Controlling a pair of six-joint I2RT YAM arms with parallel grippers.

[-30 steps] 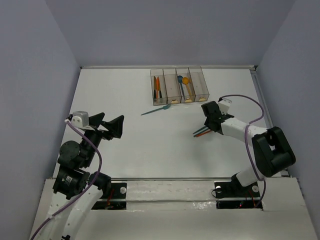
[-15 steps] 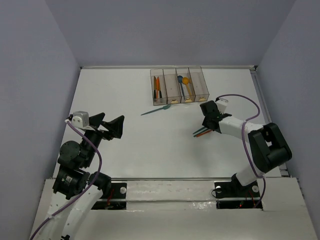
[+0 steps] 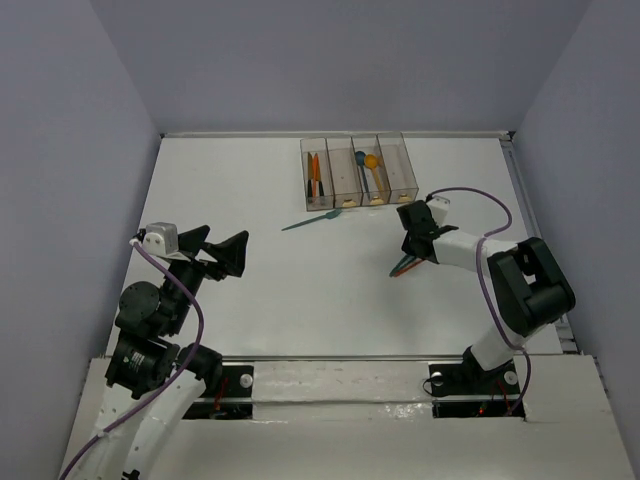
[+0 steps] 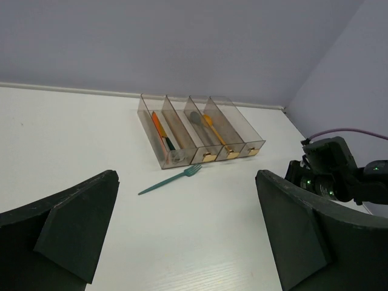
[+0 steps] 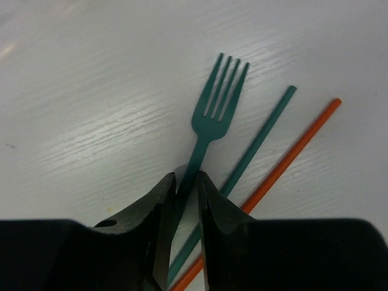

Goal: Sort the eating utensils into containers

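The right claw [image 5: 187,189] is down on the table [image 3: 250,180], its jaws nearly together on either side of the handle of a teal fork [image 5: 213,103]. I cannot tell whether they already bite. It takes the thin stem, likely because the tines are too broad and flat to pinch. A teal handle [image 5: 262,136] and an orange handle [image 5: 291,148] lie just beside the fork, so a narrow grip would leave them out. The bins [image 3: 341,178] stand joined in a row at the far side. One holds two spoons, which suggests sorting by kind. A second fork [image 3: 312,221] lies near them. The left claw [image 3: 215,246] hangs wide apart and empty, out of the way.
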